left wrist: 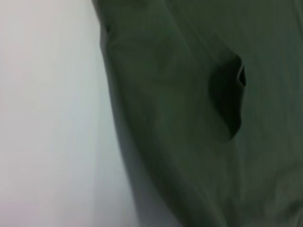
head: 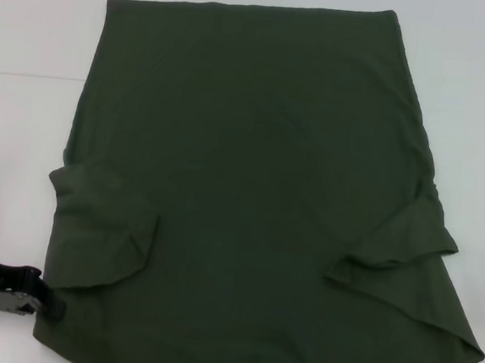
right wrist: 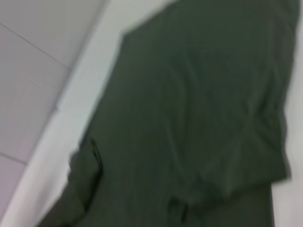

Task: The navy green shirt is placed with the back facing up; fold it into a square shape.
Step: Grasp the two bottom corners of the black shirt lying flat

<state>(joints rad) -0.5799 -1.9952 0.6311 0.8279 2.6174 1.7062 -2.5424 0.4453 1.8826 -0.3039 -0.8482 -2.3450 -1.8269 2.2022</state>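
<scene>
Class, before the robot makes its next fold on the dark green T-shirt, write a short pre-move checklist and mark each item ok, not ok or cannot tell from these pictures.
1. Dark olive-green cotton T-shirt lies plain side up on the white table: ok.
2. Both short sleeves folded inward onto the body: ok.
3. Cloth flat: not ok, the left sleeve puckers and the right edge wrinkles.
4. Left gripper at the shirt's near left edge: ok; whether its jaws hold cloth: cannot tell.
5. Right gripper position: cannot tell, not in view.

Left gripper (head: pixel 49 305): black fingers, silver metal body, black wrist
</scene>
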